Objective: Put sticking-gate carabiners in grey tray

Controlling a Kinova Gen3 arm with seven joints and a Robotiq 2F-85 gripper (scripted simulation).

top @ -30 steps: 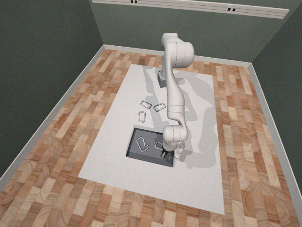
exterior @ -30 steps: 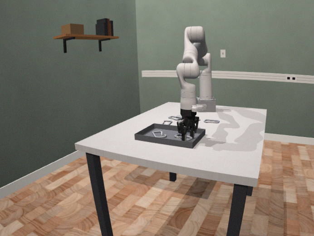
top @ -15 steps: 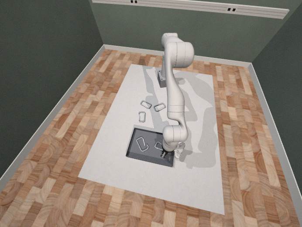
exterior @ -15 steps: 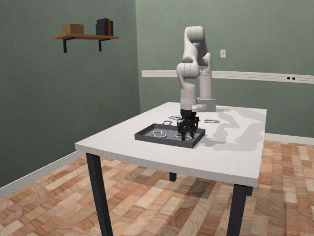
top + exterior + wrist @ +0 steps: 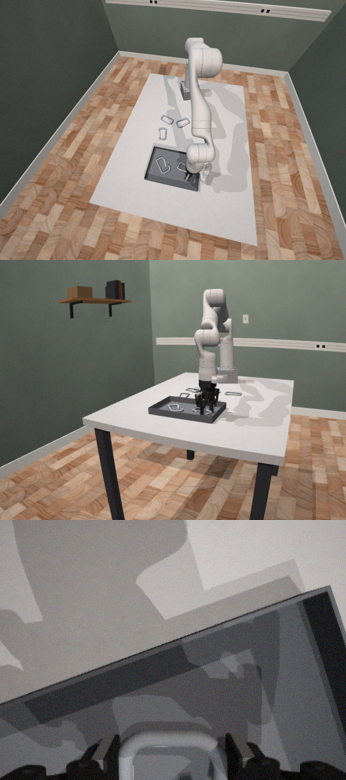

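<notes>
Four carabiners (image 5: 162, 133) are lying out on the tabletop (image 5: 223, 201); one carabiner (image 5: 163, 165) is resting in the grey tray (image 5: 149, 164), and the gripper (image 5: 206, 411) is pinching another carabiner (image 5: 167, 747) low over the tray floor, release pending.

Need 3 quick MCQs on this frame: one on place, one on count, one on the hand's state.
1. Where is the hand?
A over the tray
B at the table edge
C above the shelf

2. How many carabiners lie outside the tray?
A one
B four
C five

3. The hand is:
A open, holding nothing
B shut on nothing
C shut on a carabiner

Key: 1 A, its fingers reach down inside the tray walls; 2 B, four lie on the table behind the tray; 3 C, the held carabiner sits between the fingers.
</notes>
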